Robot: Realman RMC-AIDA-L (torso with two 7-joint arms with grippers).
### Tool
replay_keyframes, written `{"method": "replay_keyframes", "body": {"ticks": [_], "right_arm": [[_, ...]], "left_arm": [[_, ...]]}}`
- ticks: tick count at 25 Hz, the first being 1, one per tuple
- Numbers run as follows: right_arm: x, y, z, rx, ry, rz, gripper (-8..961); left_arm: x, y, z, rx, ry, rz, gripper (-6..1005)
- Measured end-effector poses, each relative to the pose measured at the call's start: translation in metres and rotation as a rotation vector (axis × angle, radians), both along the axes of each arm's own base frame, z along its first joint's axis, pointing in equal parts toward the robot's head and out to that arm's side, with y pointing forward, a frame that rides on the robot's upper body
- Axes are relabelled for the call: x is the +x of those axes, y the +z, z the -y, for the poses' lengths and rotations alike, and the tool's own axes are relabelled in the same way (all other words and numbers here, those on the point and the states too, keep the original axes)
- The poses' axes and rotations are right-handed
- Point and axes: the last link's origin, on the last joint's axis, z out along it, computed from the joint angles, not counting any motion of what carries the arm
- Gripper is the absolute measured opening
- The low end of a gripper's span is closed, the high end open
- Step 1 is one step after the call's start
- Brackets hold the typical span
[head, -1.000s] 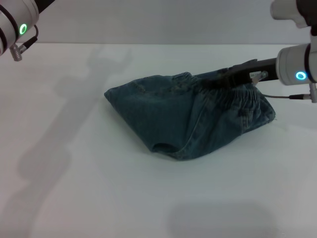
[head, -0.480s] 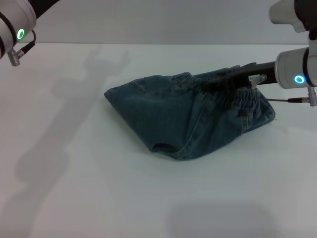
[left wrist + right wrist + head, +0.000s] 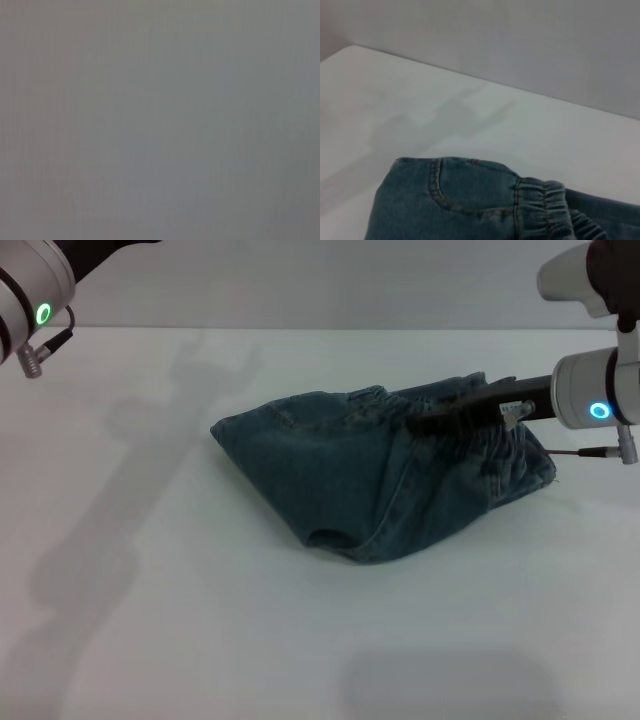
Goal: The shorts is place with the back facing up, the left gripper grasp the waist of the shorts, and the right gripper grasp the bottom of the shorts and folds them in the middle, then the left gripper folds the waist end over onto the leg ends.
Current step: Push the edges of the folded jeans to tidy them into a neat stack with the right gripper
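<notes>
While the shorts (image 3: 385,480) sit bunched in a folded heap near the middle of the white desk (image 3: 200,640), slightly toward the robot's right, the gathered waist (image 3: 500,445) lies at the heap's right end and the smoother denim runs out to the left. Right tool (image 3: 425,423) — slim black jaws reaching in from the right, lying across the top of the heap just by the elastic band and touching the denim; can't tell whether it's clenched on the fabric or released. Right wrist view shows a stitched pocket edge (image 3: 440,192) and the ruffled band up close. Left tool isn't in view — only the left arm (image 3: 30,300), raised at the far left corner, well apart from the shorts.
</notes>
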Motion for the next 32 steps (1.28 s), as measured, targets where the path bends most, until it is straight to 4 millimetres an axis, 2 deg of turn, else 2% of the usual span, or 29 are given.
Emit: {"method": "replay_keyframes", "body": {"ticks": [11,17,27,32], "right_arm": [[-0.006,-0.008,0.012,-0.039,0.085,-0.049,499],[-0.006,0.0,0.018,-0.025,0.109,-0.078,454],[0.0,0.019,0.027,0.045,0.119,-0.121,16],[0.002,0.028,0.032,0.079,0.132,-0.148,-1]], "left_arm": [[-0.003,-0.003,0.001,-0.009,0.008,-0.001,847],[-0.005,-0.004,0.002,-0.012,0.013,-0.002,847],[-0.005,-0.005,0.002,-0.014,0.013,-0.003,847],[-0.007,-0.006,0.002,-0.016,0.015,-0.008,847]]}}
